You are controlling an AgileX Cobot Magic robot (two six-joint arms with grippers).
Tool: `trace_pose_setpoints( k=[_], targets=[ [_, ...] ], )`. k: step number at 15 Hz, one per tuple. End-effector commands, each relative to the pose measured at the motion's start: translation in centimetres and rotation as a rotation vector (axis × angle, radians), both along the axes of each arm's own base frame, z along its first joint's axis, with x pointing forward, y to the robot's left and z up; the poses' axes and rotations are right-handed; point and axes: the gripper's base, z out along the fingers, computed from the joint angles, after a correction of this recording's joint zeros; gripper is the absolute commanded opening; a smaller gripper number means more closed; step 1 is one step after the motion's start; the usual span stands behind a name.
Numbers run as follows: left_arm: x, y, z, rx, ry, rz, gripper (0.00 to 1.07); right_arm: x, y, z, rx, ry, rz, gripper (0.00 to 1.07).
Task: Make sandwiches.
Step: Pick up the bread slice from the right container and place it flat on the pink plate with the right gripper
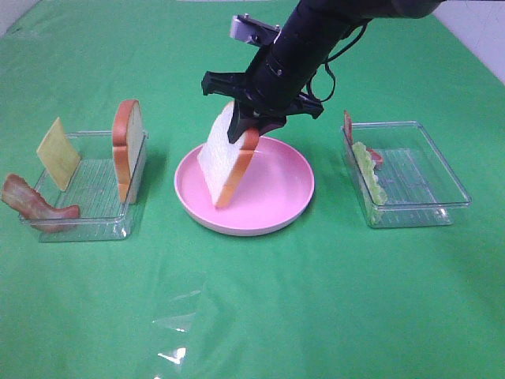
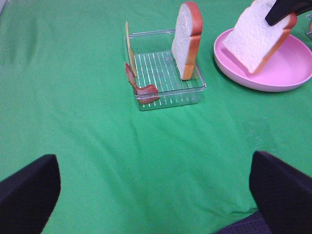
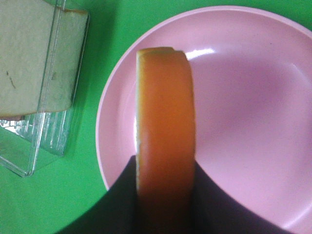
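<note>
Bread slice (image 1: pixel 225 162) held by right end effector (image 1: pixel 251 126); lettuce (image 1: pixel 371 172) shows only overhead.

The picture's edge crops the left fingers (image 2: pixel 29 195); the bread slice (image 3: pixel 165 122) partly hides the right fingers (image 3: pixel 219 204).

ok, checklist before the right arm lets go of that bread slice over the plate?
1. Grip: right gripper shut on bread slice: ok.
2. Placement: the slice's lower corner is inside the rim of the pink plate: ok.
3. Contact with the plate surface: looks down, but cannot tell for sure.
4. Slice lying flat: not ok. It is tilted on edge and would likely tip when released.
5. Landing spot on the plate free of other food: ok.
6. Clearance: left gripper open, well away from the plate: ok.
</note>
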Motion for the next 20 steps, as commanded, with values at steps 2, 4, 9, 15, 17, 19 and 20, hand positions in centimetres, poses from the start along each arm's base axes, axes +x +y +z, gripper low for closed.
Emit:
trace_pose_setpoints(
  k=[2, 4, 9, 15, 17, 19, 20],
  targets=[
    [0.0, 0.0, 0.0, -0.005, 0.003, 0.006, 1.00, 0.2, 0.0, -1.0, -0.014, 0.010, 0.012, 0.04],
    [0.0, 0.0, 0.0, -0.005, 0.003, 0.006, 1.00, 0.2, 0.0, -1.0, -0.018, 0.008, 0.013, 0.05],
    [0.0, 0.0, 0.0, -0.005, 0.003, 0.006, 1.00, 0.2, 0.0, -1.0, -0.022, 0.008, 0.015, 0.40],
    [0.0, 0.0, 0.0, -0.005, 0.003, 0.006, 1.00, 0.1, -0.8, -1.2, -0.118, 0.000, 0.062, 0.99],
    [0.0, 0.0, 0.0, -0.005, 0.003, 0.006, 1.00, -0.1, -1.1, -0.8, -0.143, -0.003, 0.077, 0.99],
    [0.0, 0.0, 0.0, -0.005, 0.003, 0.006, 1.00, -0.4, -1.8, 1.6, -0.191, -0.056, 0.101, 0.99],
    [0.0, 0.0, 0.0, -0.005, 0.003, 0.006, 1.00, -0.6, -2.1, 2.6, -0.205, -0.072, 0.109, 0.99]
  ],
)
